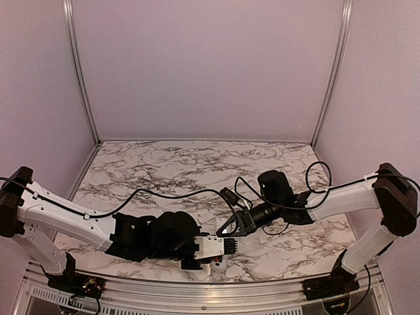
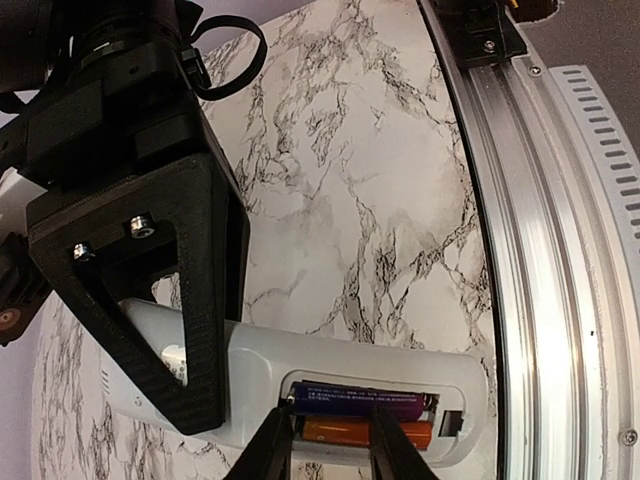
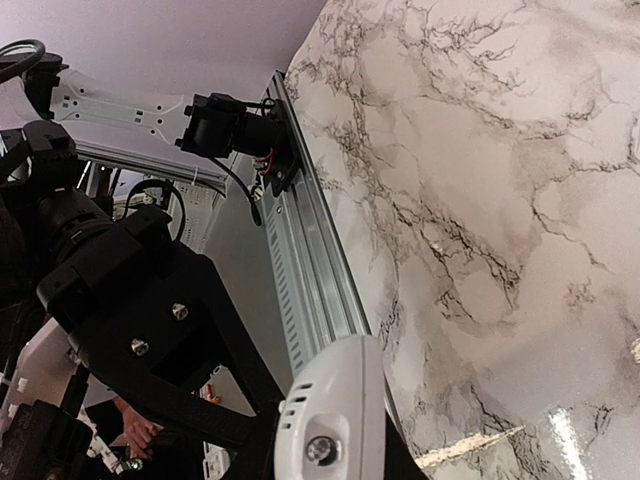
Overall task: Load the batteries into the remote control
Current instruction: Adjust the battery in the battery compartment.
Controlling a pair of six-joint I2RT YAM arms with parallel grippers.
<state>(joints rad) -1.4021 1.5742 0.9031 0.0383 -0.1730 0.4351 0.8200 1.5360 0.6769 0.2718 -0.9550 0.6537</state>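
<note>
Remote control at 6 o'clock desk edge, clamped by right hand. Both batteries lie in open bay, dark at 3 o'clock of orange. Left hand narrow, tips on dark one: press straight down, evenly, until flush.

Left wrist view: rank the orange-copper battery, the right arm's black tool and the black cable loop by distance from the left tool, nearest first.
From the left tool:
1. Orange-copper cylindrical battery, straddled by it, in the white plastic remote control.
2. Right arm's black triangular tool, left, gripping the remote.
3. Black cable loop, top.
</note>
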